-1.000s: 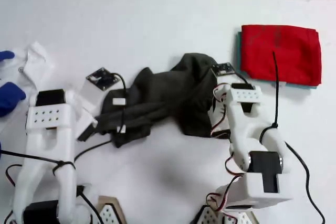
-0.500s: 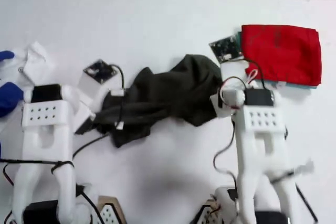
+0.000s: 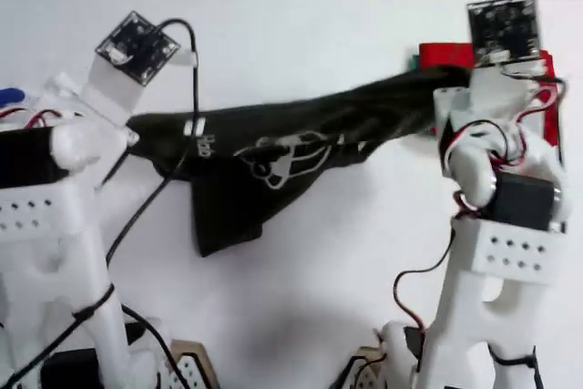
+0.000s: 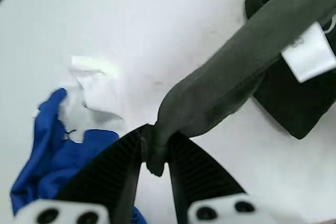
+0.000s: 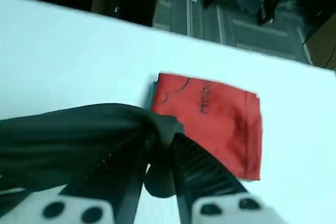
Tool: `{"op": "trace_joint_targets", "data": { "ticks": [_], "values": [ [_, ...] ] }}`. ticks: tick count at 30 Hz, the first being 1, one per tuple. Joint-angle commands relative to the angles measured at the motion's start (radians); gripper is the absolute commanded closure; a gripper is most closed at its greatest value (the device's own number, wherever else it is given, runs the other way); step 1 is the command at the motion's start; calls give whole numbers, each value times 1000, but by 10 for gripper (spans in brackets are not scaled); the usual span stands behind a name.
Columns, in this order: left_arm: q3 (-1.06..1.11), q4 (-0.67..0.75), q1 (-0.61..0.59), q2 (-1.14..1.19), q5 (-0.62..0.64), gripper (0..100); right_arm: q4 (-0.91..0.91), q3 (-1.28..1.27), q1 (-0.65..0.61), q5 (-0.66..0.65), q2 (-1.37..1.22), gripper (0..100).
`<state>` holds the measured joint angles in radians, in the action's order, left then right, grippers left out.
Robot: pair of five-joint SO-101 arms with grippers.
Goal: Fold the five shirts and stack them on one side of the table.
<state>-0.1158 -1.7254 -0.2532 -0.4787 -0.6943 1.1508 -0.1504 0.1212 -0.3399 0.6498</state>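
A black shirt (image 3: 282, 157) with a white print hangs stretched above the table between the two arms. My left gripper (image 4: 155, 153) is shut on one end of the black shirt (image 4: 236, 72), at the left of the high view (image 3: 127, 134). My right gripper (image 5: 161, 153) is shut on the other end of the black shirt (image 5: 73, 135), at the right of the high view (image 3: 446, 102). A folded red shirt (image 5: 215, 116) lies on the table under the right gripper, with a teal edge beneath it; the red shirt (image 3: 437, 52) is partly hidden in the high view.
A blue shirt (image 4: 58, 171) and a crumpled white shirt (image 4: 97, 95) lie on the table below the left gripper, at the table's left edge (image 3: 55, 97). The white table (image 3: 301, 25) is bare at the back. Cables trail from both arms.
Both arms have risen and pulled apart, lifting the black shirt off the table and stretching it out. The right gripper has moved over the red shirt.
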Motion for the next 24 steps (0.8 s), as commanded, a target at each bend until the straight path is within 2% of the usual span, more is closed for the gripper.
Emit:
{"op": "trace_joint_targets", "data": {
  "ticks": [1, 5, 11, 20, 24],
  "values": [
    [-136, -60, 57, -35, 21, 974, 87, 180, 21, 9, 15, 980],
    [-199, -60, 86, -91, 104, 975, 156, 285, 21, 8, 68, 980],
    [-260, -58, 149, -242, 106, 975, 163, 417, 25, -25, 170, 981],
    [-380, -57, 146, -370, 103, 975, 166, 577, 30, -43, 188, 981],
    [-489, -54, 144, -376, 106, 975, 174, 646, 91, -43, 188, 981]
  ]
}}
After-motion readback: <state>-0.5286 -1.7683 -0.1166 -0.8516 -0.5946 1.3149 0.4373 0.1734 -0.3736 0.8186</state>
